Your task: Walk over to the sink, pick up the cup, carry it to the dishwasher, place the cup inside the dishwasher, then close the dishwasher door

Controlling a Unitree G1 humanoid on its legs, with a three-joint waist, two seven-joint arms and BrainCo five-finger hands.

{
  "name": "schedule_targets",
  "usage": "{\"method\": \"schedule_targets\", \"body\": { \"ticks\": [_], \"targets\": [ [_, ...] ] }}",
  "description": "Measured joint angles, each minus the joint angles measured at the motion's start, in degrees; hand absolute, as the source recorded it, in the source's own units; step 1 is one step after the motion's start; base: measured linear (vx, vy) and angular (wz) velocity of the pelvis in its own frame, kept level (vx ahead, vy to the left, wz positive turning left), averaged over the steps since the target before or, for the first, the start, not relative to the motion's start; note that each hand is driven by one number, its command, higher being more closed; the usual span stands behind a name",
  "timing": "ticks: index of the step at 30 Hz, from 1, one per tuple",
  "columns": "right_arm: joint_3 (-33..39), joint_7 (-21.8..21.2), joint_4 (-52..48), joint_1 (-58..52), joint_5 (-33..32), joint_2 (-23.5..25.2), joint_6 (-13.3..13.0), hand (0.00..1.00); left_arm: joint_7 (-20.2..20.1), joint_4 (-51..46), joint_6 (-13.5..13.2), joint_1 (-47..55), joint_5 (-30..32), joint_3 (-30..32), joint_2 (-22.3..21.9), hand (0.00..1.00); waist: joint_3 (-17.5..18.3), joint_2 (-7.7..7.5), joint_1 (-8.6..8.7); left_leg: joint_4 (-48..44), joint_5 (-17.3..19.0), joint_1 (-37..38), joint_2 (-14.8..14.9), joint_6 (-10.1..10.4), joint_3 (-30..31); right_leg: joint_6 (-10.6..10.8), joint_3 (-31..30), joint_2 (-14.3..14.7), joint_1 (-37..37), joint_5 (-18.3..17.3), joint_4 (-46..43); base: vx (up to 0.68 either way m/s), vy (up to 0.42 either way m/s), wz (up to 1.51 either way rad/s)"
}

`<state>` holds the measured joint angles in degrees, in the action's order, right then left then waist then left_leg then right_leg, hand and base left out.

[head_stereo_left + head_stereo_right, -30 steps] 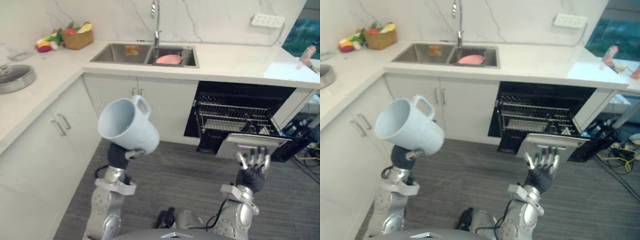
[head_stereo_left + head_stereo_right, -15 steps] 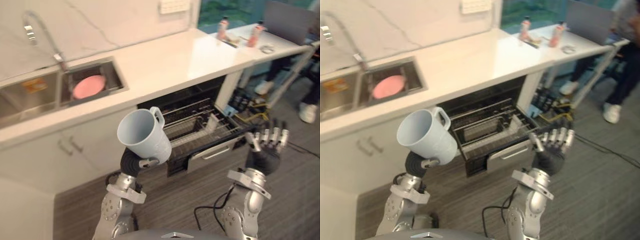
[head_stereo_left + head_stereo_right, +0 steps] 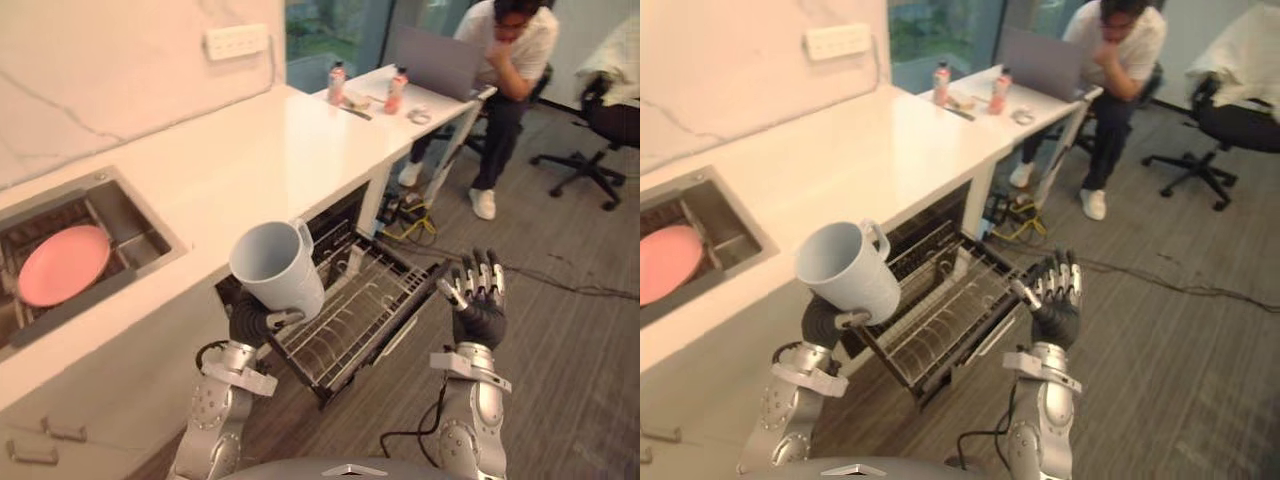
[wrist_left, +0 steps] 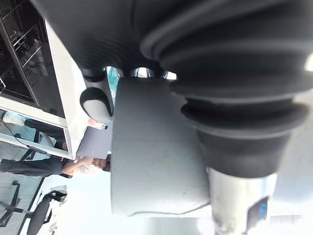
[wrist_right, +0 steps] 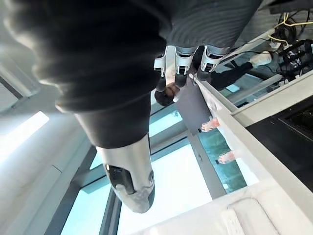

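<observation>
left eye view — plain pale-blue cup point(image 3: 280, 275), one handle, tilted.

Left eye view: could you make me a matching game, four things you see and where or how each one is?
1 pale blue handled cup
2 round pink plate
3 dishwasher's wire rack
4 right hand

A lying in the steel sink
B gripped by the left hand
C pulled out below the white counter
D raised, fingers straight, empty

Pairs: 1-B, 2-A, 3-C, 4-D
</observation>
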<state>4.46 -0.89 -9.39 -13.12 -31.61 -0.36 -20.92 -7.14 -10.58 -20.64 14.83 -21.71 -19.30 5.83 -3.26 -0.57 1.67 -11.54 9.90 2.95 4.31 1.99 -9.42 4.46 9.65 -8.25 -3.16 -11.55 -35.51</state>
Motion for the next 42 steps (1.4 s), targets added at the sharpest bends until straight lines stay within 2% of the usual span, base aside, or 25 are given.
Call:
{"method": "schedule_targets", "body": {
  "ticks": [1, 2, 3, 4, 5, 6, 8, 10, 13, 14, 17, 19, 20, 22, 23, 25, 26, 27, 30, 33, 37, 42],
  "targets": [
    [-0.41, -1.12, 1.15, 2.09, -0.08, -0.08, -0.04, 0.00, 1.35, -0.50, 0.42, 0.03, 1.00, 1.73, -0.08, 1.00, 0.07, 1.79, -0.31, 0.98, 0.11, 2.26, 1.63, -0.04, -3.08, -0.01, 3.56, -1.20, -0.72, 0.66, -1.34, 0.03, 0.021, -1.26],
    [-1.13, -1.76, 1.69, 3.20, -0.10, -0.21, -0.03, 0.00, 2.01, -1.20, 0.59, 0.03, 1.19, 2.79, -0.06, 1.00, -0.02, 2.39, -0.41, 1.46, 0.19, 2.67, 2.24, -0.02, -4.71, -1.12, 5.44, -2.01, -1.34, -0.78, -0.42, 0.00, 0.027, -1.34],
    [-3.07, -2.93, 1.86, 5.26, 0.07, -0.40, 0.16, 0.00, 3.34, -2.83, 0.55, -0.27, 1.31, 5.24, -0.22, 1.00, 0.12, 1.33, -0.93, 1.56, 0.23, 3.01, 2.43, 0.12, -7.67, -2.29, 8.93, -4.04, -2.68, -2.89, 3.75, -0.01, 0.015, -1.01],
    [-4.16, -3.59, 1.83, 6.04, 0.26, -0.37, 0.27, 0.00, 3.96, -3.28, 0.56, -0.70, 1.29, 6.31, -0.11, 1.00, -0.01, 1.05, -0.95, 1.34, 0.29, 2.72, 2.52, 0.42, -8.53, -2.35, 10.42, -4.53, -2.72, -1.61, 7.38, 0.01, -0.028, -0.95],
    [-5.63, -4.64, 1.64, 7.56, 0.51, -0.36, 0.73, 0.00, 4.78, -3.72, 0.52, -2.06, 1.26, 7.79, 0.43, 1.00, -0.21, -1.19, -1.16, -0.17, 1.31, 2.14, 2.55, 2.04, -9.12, -0.14, 11.44, -4.01, -2.26, 4.68, 15.16, 0.06, -0.096, -0.57],
    [-6.13, -5.33, 1.63, 8.49, 0.51, -1.19, 1.49, 0.00, 5.52, -3.13, 0.65, -2.67, 1.17, 7.94, 0.26, 1.00, -0.79, -0.21, -1.68, -0.49, 1.55, 1.98, 4.37, 2.58, -8.60, 0.08, 11.35, -1.17, 0.52, 6.89, 21.07, 0.07, -0.123, -0.45],
    [-6.56, -6.44, 1.52, 9.76, 0.39, -2.88, 2.40, 0.00, 5.94, -3.16, 0.65, -2.65, 1.13, 7.58, -0.97, 1.00, -1.59, 1.23, -1.93, -0.12, 1.44, 2.06, 5.78, 2.77, -7.75, -0.45, 11.46, 2.27, 4.27, 11.54, 30.14, 0.05, -0.111, -0.25],
    [-7.06, -6.65, 1.52, 10.54, 0.43, -4.45, 2.91, 0.00, 6.99, -3.17, 0.56, -2.77, 1.79, 7.72, -1.98, 1.00, -1.81, 1.94, -2.32, 0.33, 1.37, 2.00, 6.04, 3.32, -7.89, -0.78, 11.42, 3.65, 6.12, 14.52, 35.50, 0.00, -0.046, -0.14],
    [-8.83, -10.64, 1.52, 10.82, -0.71, -5.28, 6.53, 0.00, 10.50, -3.17, 0.38, -2.74, 4.08, 8.19, -2.51, 1.00, -1.89, 1.90, -2.93, 0.87, 1.10, 1.90, 5.39, 3.40, -7.93, -0.63, 11.43, 3.77, 7.40, 16.47, 38.95, -0.01, 0.000, -0.02],
    [-8.84, -11.16, 1.52, 10.82, -0.74, -5.33, 6.74, 0.00, 10.77, -3.17, 0.28, -2.73, 4.37, 8.20, -2.53, 1.00, -1.89, 1.89, -3.06, 0.96, 1.06, 1.84, 5.31, 3.35, -7.96, -0.59, 11.43, 3.73, 7.45, 16.59, 39.15, -0.05, 0.028, 0.03],
    [-11.34, -15.51, 1.45, 10.82, -2.60, -4.85, 8.76, 0.00, 15.40, -3.17, -0.73, -2.64, 9.81, 8.88, -2.67, 1.00, -2.10, 1.60, -3.57, 2.83, 0.07, 1.50, 4.21, 2.79, -7.74, -0.28, 11.55, 3.22, 7.39, 17.31, 40.11, -0.05, 0.033, 0.09],
    [-13.60, -18.04, 1.42, 10.87, -4.22, -4.72, 10.01, 0.00, 21.38, -3.17, -0.73, -2.35, 16.48, 10.68, -3.27, 1.00, -2.26, 1.31, -4.00, 3.39, -0.46, 1.93, 3.56, 2.64, -7.65, -0.16, 11.68, 2.74, 7.51, 17.38, 40.11, -0.01, 0.046, 0.06],
    [-14.03, -18.37, 1.42, 10.87, -4.59, -4.63, 10.08, 0.00, 23.04, -3.17, -0.74, -2.32, 18.12, 11.04, -3.69, 1.00, -2.31, 1.21, -4.06, 3.87, -0.75, 2.09, 3.37, 2.58, -7.59, -0.14, 11.76, 2.62, 7.53, 17.40, 40.11, -0.02, 0.047, 0.10],
    [-15.83, -19.88, 1.36, 10.98, -6.29, -4.51, 10.11, 0.00, 29.71, -2.95, -0.72, -2.39, 24.66, 11.93, -3.69, 1.00, -2.49, 0.88, -3.93, 4.85, -1.49, 2.15, 2.60, 2.23, -6.64, 0.02, 12.72, 2.09, 7.51, 17.51, 40.11, -0.02, 0.032, 0.21],
    [-16.27, -19.96, 1.33, 10.99, -6.74, -4.49, 10.11, 0.00, 31.20, -2.73, -0.72, -2.45, 26.28, 11.91, -3.70, 1.00, -2.52, 0.83, -3.91, 4.87, -1.58, 2.15, 2.52, 2.15, -6.39, 0.08, 12.93, 1.97, 7.53, 17.55, 40.11, -0.01, 0.035, 0.21],
    [-18.16, -20.23, 1.23, 11.39, -7.44, -4.43, 10.11, 0.00, 38.30, -1.67, -0.50, -2.52, 34.48, 11.73, -3.87, 1.00, -2.56, 0.76, -4.06, 5.29, -2.01, 2.16, 2.15, 1.89, -6.18, 0.26, 13.13, 1.54, 7.55, 17.71, 40.11, -0.02, 0.034, 0.10],
    [-18.93, -20.23, 1.18, 11.53, -7.52, -4.33, 10.10, 0.00, 40.15, -1.66, -0.31, -2.54, 36.61, 11.66, -3.90, 1.00, -2.56, 0.76, -4.05, 5.68, -2.21, 2.22, 2.05, 1.81, -6.19, 0.25, 13.14, 1.45, 7.55, 17.78, 40.11, -0.06, 0.023, 0.04],
    [-20.03, -20.24, 1.11, 11.81, -7.84, -4.11, 10.06, 0.00, 43.32, -1.62, 0.34, -2.90, 40.52, 11.45, -3.91, 1.00, -2.56, 0.72, -4.09, 6.27, -2.58, 2.19, 1.84, 1.75, -6.18, 0.23, 13.16, 1.32, 7.58, 17.89, 40.11, -0.06, 0.015, 0.02],
    [-22.48, -20.21, 1.07, 12.87, -8.86, -3.25, 9.99, 0.00, 49.36, 0.70, 2.18, -5.27, 46.72, 10.26, -3.81, 1.00, -2.54, 0.60, -4.23, 6.86, -3.21, 2.31, 1.43, 1.56, -6.02, 0.24, 13.38, 1.02, 7.66, 18.01, 40.11, -0.07, 0.015, 0.06],
    [-24.75, -19.90, 0.44, 14.39, -8.95, -2.72, 9.98, 0.00, 52.55, 2.65, 3.97, -6.20, 50.09, 9.46, -4.03, 1.00, -2.54, 0.56, -3.94, 6.86, -3.50, 2.30, 1.24, 1.47, -5.51, 0.23, 13.53, 0.83, 7.80, 18.26, 40.11, -0.07, 0.010, 0.03],
    [-27.65, -18.35, -1.20, 14.92, -8.44, -2.42, 9.95, 0.00, 54.91, 3.25, 5.56, -6.38, 52.45, 7.84, -4.08, 1.00, -2.46, 0.29, -3.79, 7.33, -4.01, 2.29, 1.04, 1.38, -4.89, 0.18, 14.15, 0.63, 8.07, 18.38, 40.12, -0.05, 0.011, 0.08],
    [-31.13, -15.05, -1.17, 16.16, -7.22, -2.40, 10.02, 0.00, 55.51, 5.72, 6.66, -6.92, 53.41, 5.86, -4.06, 1.00, -2.49, 0.16, -3.85, 8.75, -5.27, 2.86, 0.76, 1.40, -4.72, 0.13, 14.47, 0.56, 8.05, 18.55, 40.12, -0.03, 0.009, 0.04]
  ]
}}
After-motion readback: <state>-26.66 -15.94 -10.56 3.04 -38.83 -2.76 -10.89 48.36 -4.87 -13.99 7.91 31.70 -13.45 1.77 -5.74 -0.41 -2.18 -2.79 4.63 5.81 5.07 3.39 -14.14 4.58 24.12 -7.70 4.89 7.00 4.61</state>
